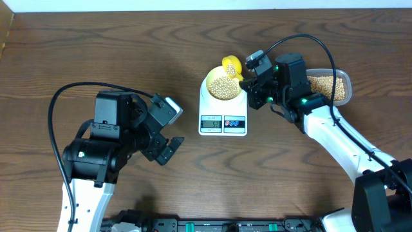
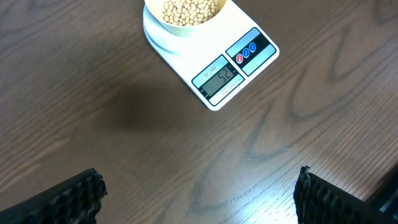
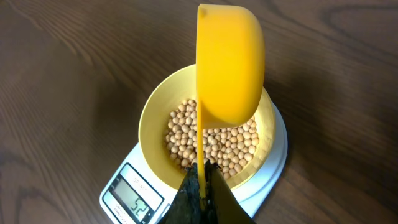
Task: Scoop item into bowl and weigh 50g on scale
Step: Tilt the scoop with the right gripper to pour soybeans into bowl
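The white scale (image 1: 223, 119) stands mid-table with the pale yellow bowl (image 1: 223, 84) on its platform, and beige beans (image 3: 214, 138) fill the bowl's bottom. My right gripper (image 3: 201, 173) is shut on the thin handle of a yellow measuring spoon (image 3: 230, 65), which is tipped on its side over the bowl. In the overhead view the right gripper (image 1: 250, 82) sits just right of the bowl. My left gripper (image 1: 167, 143) hangs open over bare wood to the left of the scale (image 2: 214, 68), its fingertips (image 2: 74, 199) wide apart with nothing between them.
A clear plastic tub (image 1: 342, 78) holding more beans lies at the right, partly behind my right arm. Black cables arc over both arms. The table's far edge meets a pale wall at the top.
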`<state>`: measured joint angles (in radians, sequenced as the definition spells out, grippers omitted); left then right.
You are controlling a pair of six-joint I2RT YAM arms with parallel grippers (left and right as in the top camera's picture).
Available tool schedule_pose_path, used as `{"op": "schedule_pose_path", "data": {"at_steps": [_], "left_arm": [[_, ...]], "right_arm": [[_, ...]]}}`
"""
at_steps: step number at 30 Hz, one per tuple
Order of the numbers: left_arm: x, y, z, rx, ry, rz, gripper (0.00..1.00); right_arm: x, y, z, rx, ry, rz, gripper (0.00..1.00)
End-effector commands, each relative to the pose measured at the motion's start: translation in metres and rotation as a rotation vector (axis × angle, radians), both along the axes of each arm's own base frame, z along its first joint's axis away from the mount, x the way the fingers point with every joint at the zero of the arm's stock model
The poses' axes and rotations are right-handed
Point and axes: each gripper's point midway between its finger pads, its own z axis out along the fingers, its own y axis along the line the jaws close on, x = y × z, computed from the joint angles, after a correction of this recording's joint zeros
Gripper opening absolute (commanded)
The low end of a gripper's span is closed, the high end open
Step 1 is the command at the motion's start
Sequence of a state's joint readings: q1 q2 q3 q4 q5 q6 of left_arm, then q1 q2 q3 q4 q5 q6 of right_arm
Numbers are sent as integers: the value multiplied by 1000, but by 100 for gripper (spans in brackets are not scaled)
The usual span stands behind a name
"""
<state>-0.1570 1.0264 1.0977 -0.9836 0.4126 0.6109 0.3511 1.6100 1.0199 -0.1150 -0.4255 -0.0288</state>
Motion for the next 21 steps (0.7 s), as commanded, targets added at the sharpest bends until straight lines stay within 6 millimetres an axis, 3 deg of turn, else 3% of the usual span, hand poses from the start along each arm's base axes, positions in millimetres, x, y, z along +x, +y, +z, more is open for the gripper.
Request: {"op": "schedule_pose_path", "data": {"at_steps": [1, 21], "left_arm": [[3, 1, 7, 7, -27, -7, 99], [3, 1, 7, 7, -27, -7, 99]], "right_arm": [[0, 2, 2, 21, 17, -13, 1], [1, -4, 7, 133, 112, -67, 1]]}}
